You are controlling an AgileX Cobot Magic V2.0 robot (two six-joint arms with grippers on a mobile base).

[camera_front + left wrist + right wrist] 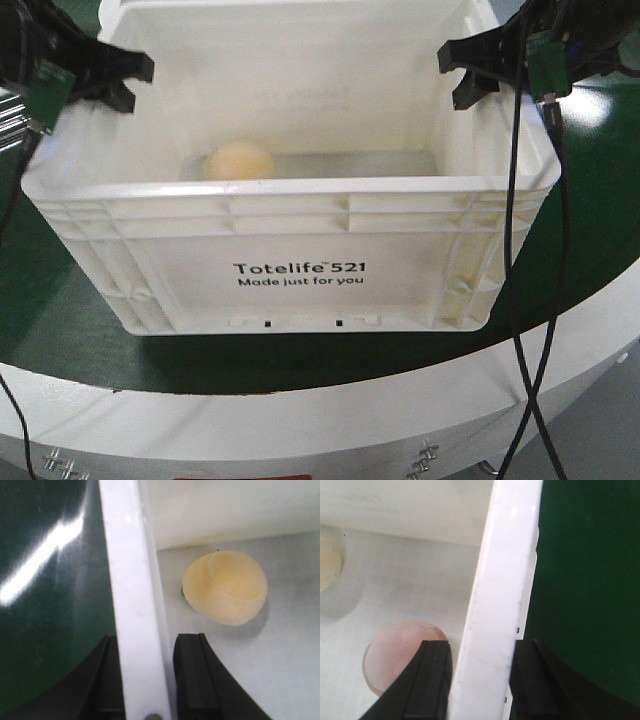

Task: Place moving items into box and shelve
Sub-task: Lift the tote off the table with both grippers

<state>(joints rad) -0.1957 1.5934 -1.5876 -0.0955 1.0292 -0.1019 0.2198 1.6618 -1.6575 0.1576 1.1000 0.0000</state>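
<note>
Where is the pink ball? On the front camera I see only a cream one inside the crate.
Observer: The right wrist camera shows the pink ball on the floor of the crate, close to its right wall.
Operator: What is the right gripper doing?
Observer: The right gripper straddles that wall, one finger inside and one outside, closed on it.
Operator: And the left one?
Observer: The left gripper clamps the left wall the same way, and the cream ball lies apart from its inner finger.
</note>
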